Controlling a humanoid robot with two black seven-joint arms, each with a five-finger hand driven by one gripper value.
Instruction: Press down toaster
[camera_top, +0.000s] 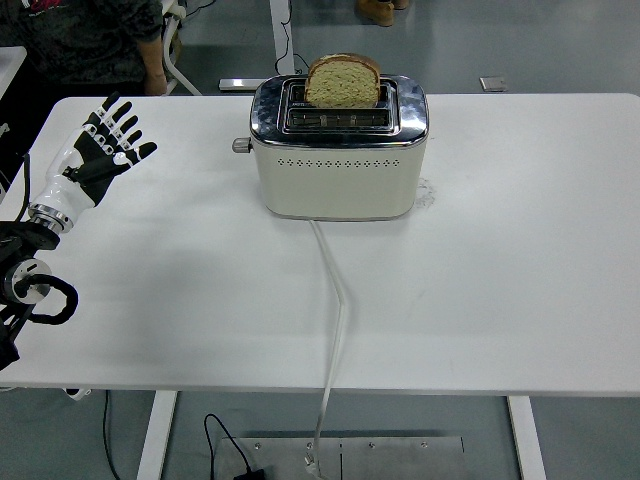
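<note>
The robot's left hand (98, 150) is a white-shelled, five-fingered hand with black palm padding and black finger segments banded in white at the joints. A silver metal ring forms its wrist, joining a black forearm that carries a looped black cable (48, 300).

Toaster (338, 150) sitting far-centre on table (500, 280), bread (343, 82) standing in its rear slot, left hand (95, 158) hovering well left, cord (335, 330) trailing over the near edge

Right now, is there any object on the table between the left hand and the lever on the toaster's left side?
Nothing visible. The left hand hovers open over the table's left part, and the white surface between it and the toaster's lever is bare. The cord runs from the toaster's front toward the near edge, off that path.
</note>
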